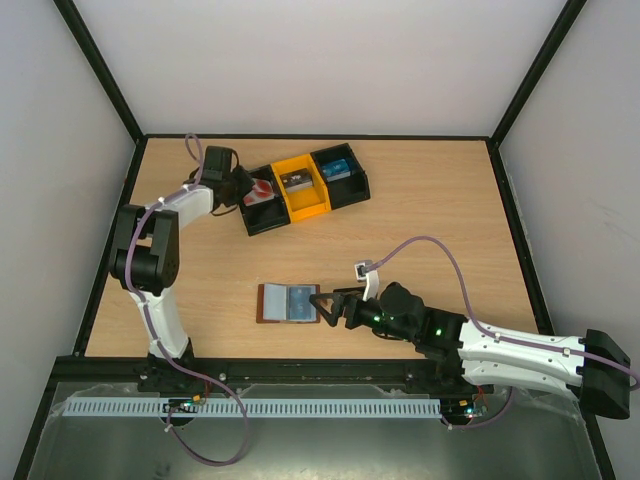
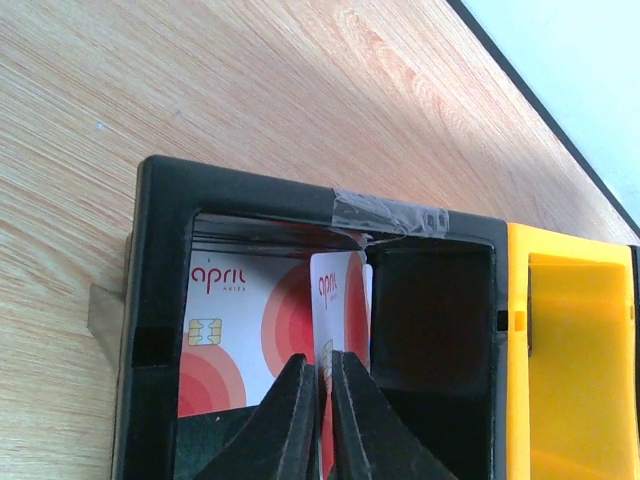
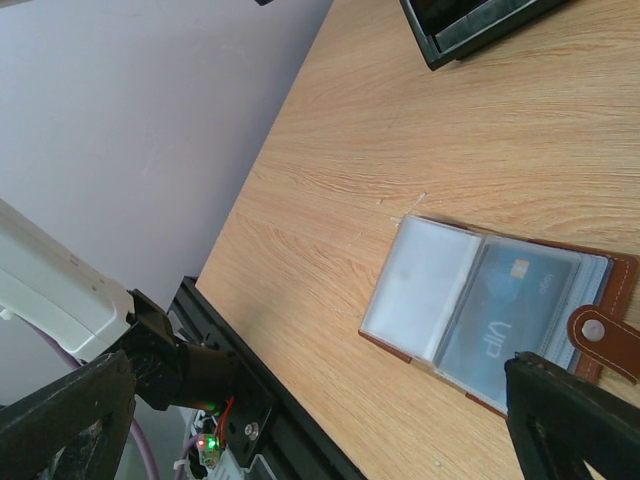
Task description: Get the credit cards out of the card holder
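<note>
One card [image 2: 340,290] pinched by left gripper [image 2: 320,362] in tray [image 2: 160,260]; right gripper [image 1: 321,306] wide.

The card holder [image 3: 480,305] lies open on the table [image 3: 420,130], a card [image 3: 525,305] inside, beside the wide-spread end effector [image 3: 315,412]

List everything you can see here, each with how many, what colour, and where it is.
light wooden table: one, tan, beneath everything.
three-compartment plastic tray: one, black-yellow-black, far centre.
flat white-and-red plastic card: one, lying in the tray's left compartment.
upright white-and-red plastic card: one, same compartment, on edge.
small dark item: one, yellow compartment; unidentifiable.
small blue item: one, right compartment; unidentifiable.
brown leather-like card holder: one, open, table centre; blue-grey card inside a clear pocket.
left pincer: black, closed on the upright card.
right pincer: black, open, at the card holder's right edge.
</note>
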`<action>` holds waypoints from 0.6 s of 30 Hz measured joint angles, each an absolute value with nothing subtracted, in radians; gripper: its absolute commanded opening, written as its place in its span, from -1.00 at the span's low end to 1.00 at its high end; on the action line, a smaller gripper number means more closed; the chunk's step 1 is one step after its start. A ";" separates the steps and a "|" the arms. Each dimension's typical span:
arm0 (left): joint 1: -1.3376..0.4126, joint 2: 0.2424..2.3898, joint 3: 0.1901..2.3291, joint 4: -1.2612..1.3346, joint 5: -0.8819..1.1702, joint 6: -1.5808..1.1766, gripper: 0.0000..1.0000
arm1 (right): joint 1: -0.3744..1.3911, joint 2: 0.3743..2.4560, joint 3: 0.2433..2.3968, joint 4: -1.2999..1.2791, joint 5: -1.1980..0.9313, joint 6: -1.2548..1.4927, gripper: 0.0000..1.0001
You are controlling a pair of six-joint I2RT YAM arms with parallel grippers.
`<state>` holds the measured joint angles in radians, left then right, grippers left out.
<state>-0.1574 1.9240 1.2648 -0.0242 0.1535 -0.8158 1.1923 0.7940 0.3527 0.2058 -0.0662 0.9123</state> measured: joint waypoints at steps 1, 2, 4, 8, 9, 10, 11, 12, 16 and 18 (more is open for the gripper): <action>-0.157 1.925 1.268 -0.027 0.152 -0.814 -0.82 | 1.192 0.794 0.353 0.206 -0.066 0.912 0.95; -0.157 1.926 1.272 -0.030 0.149 -0.811 -0.81 | 1.192 0.794 0.353 0.206 -0.066 0.912 0.95; -0.157 1.929 1.279 -0.034 0.145 -0.808 -0.78 | 1.192 0.794 0.353 0.206 -0.065 0.912 0.96; -0.157 1.929 1.280 -0.038 0.141 -0.797 -0.59 | 1.192 0.794 0.353 0.205 -0.064 0.912 0.96; -0.157 1.929 1.280 -0.038 0.141 -0.795 -0.54 | 1.192 0.794 0.353 0.205 -0.064 0.912 0.95; -0.157 1.929 1.280 -0.039 0.141 -0.793 -0.52 | 1.192 0.794 0.353 0.205 -0.064 0.912 0.95; -0.157 1.929 1.280 -0.039 0.141 -0.792 -0.49 | 1.192 0.794 0.353 0.205 -0.063 0.912 0.95; -0.157 1.929 1.280 -0.040 0.140 -0.788 -0.48 | 1.192 0.794 0.353 0.205 -0.063 0.912 0.96; -0.157 1.929 1.294 -0.052 0.138 -0.786 -0.41 | 1.192 0.794 0.353 0.203 -0.063 0.912 0.96; -0.157 1.929 1.308 -0.058 0.137 -0.785 -0.39 | 1.192 0.794 0.353 0.197 -0.063 0.913 0.95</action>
<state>-0.1574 1.9293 1.3079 -0.0578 0.1368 -0.7845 1.1923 0.7940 0.3527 0.1974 -0.0628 0.9127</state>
